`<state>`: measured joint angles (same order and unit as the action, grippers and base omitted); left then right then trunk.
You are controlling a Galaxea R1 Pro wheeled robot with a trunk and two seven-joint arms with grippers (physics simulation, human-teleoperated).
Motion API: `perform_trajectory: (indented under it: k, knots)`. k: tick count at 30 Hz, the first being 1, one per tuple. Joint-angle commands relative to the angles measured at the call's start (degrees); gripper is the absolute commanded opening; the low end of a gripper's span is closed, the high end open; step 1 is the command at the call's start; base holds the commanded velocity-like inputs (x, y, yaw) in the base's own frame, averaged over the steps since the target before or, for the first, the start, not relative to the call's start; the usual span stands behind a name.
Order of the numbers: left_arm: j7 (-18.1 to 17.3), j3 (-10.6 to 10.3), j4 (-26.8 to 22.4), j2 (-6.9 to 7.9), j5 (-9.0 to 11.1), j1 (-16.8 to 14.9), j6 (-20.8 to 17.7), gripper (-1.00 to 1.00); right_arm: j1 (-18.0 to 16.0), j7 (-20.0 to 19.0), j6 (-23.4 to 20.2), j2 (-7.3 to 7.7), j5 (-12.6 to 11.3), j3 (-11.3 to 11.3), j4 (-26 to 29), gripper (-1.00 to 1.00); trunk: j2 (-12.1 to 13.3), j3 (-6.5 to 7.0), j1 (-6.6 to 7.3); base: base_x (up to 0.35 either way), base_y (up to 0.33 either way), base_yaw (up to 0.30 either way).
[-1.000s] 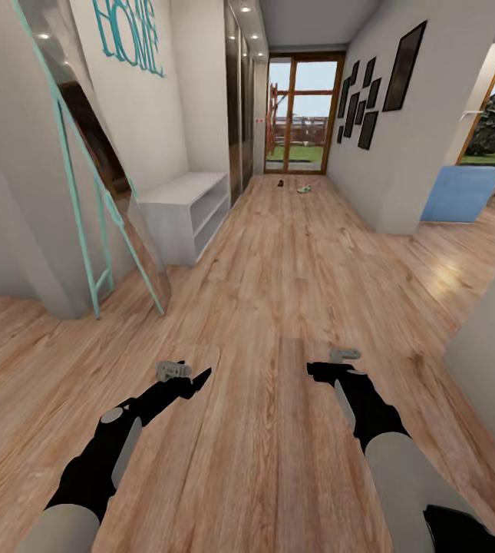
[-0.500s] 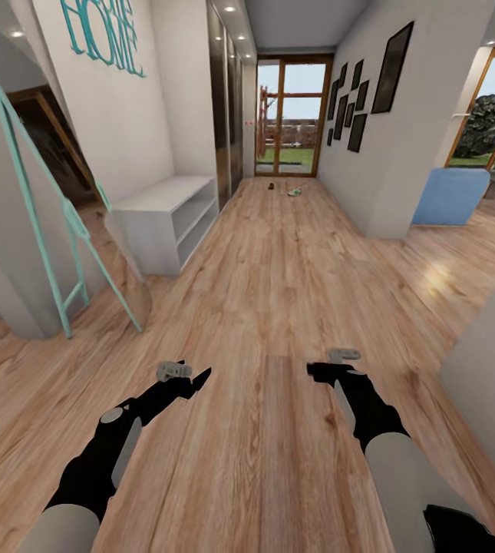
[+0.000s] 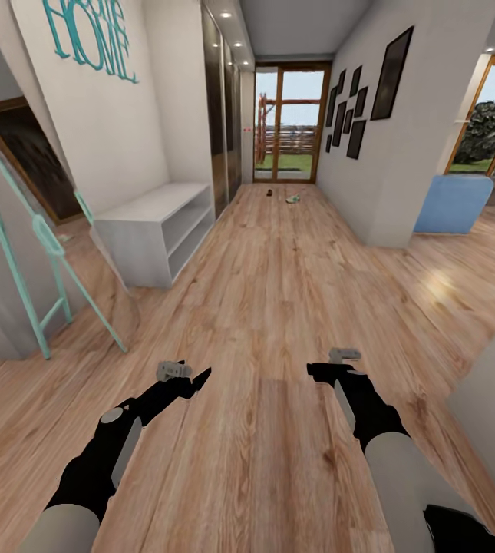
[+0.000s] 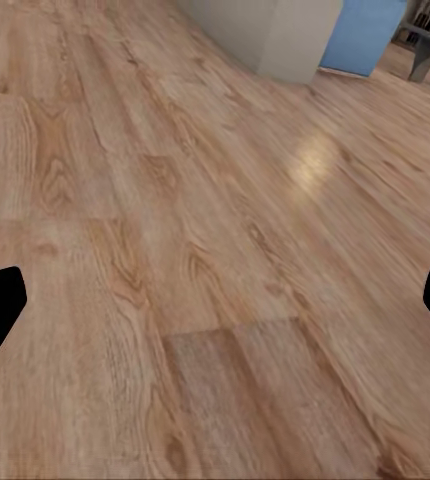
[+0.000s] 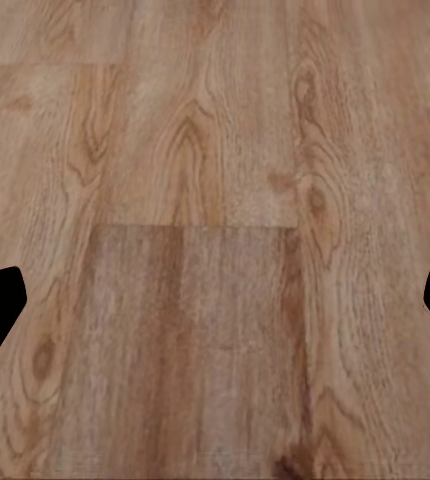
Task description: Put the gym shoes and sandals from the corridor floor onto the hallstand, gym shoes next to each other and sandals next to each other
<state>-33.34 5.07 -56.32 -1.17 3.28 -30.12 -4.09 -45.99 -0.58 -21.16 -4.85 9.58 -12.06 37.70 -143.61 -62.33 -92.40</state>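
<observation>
While both claws hang spread and empty, two small shoes (image 3: pixel 293 199) lie beyond one hallstand (image 3: pixel 151 230).

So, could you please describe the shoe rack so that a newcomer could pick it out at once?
Look along the left wall of the corridor, below the turquoise "HOME" lettering. The shoe rack is the low, light grey bench with open shelves standing on the floor there. The mirrored wardrobe beyond it is tall and dark, and the turquoise ladder is spindly.
</observation>
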Motion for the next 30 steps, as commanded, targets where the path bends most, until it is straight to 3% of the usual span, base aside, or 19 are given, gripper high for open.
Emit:
perform_trajectory:
  k: [1, 12, 30]
  knots:
    - [-0.4, 0.2, 0.0, -0.06, 0.4, 0.0, -0.4, 1.0, 0.0, -0.1, -0.3, -0.07, 0.5, -0.2, 0.1, 1.0, 0.0, 0.04, -0.03, 0.338, -0.107, 0.0]
    - [-0.4, 0.2, 0.0, -0.06, 0.4, 0.0, -0.4, 1.0, 0.0, -0.1, -0.3, -0.07, 0.5, -0.2, 0.1, 1.0, 0.0, 0.86, -0.03, 0.34, -0.093, 0.0]
    - [-0.4, 0.2, 0.0, -0.06, 0.4, 0.0, -0.4, 1.0, 0.0, 0.0, -0.3, -0.07, 0.5, -0.2, -0.1, 1.0, 0.0, 0.93, -0.03, 0.341, -0.086, 0.0]
